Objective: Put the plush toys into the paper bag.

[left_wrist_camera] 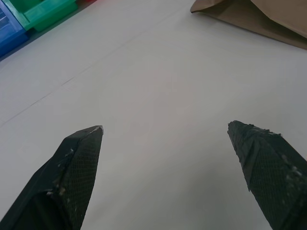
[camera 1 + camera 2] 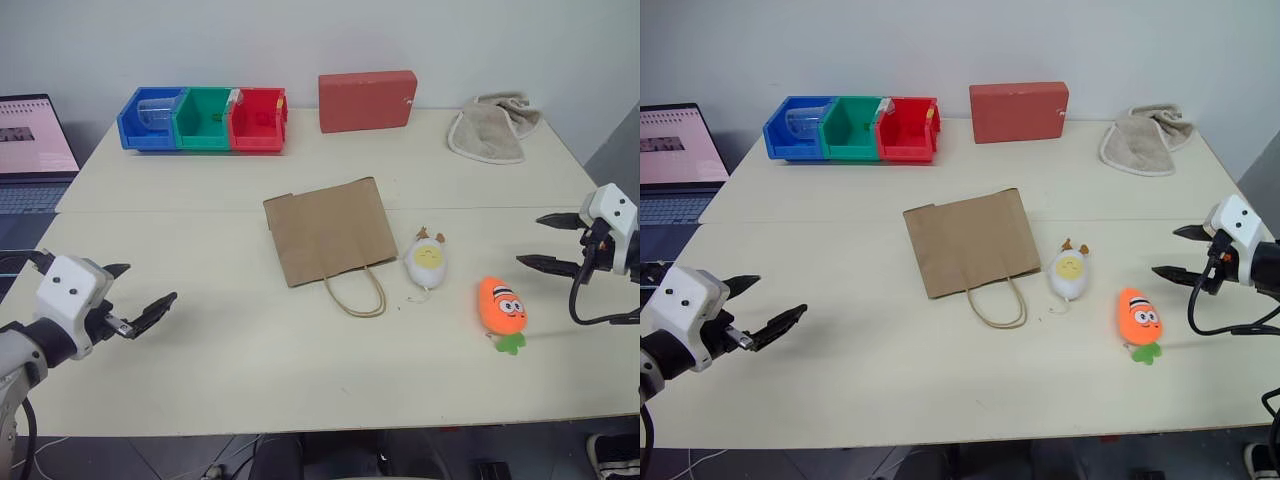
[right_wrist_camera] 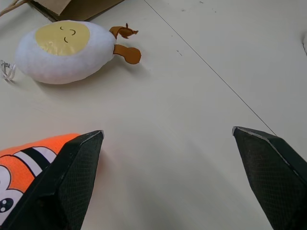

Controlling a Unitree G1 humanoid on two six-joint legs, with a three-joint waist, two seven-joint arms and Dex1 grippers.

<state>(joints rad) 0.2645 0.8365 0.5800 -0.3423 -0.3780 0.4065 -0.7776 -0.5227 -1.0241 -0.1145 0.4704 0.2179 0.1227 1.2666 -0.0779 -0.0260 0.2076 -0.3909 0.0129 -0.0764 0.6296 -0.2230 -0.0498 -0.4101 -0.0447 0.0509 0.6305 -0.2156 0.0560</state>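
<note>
Two plush toys wait on the desk [image 2: 300, 390] to the right of the paper bag [image 2: 328, 230], and neither is in it yet. The egg toy [image 2: 425, 261], white with a yellow face, lies just beside the bag's right edge, close to the loop handles [image 2: 357, 295]. The carrot toy [image 2: 502, 306] lies a little further right and nearer the robot, green leaves toward the front edge.

The bag lies flat on its side, its mouth and handles turned toward the robot — to my eye it will have to be opened or propped before anything slides in, which may be why the left arm is held ready on that side.

The right end effector [image 2: 556, 241] hovers just right of the carrot with fingers spread wide and nothing between them; from its wrist view the carrot sits right by one finger, so I'd guess it goes first. The left end effector [image 2: 140, 296] hangs over bare desk well left of the bag, likewise open and empty.

A row of coloured bins [image 2: 204, 118], a red box [image 2: 367, 100] and a beige towel [image 2: 492, 126] sit along the back — well out of the way.
</note>
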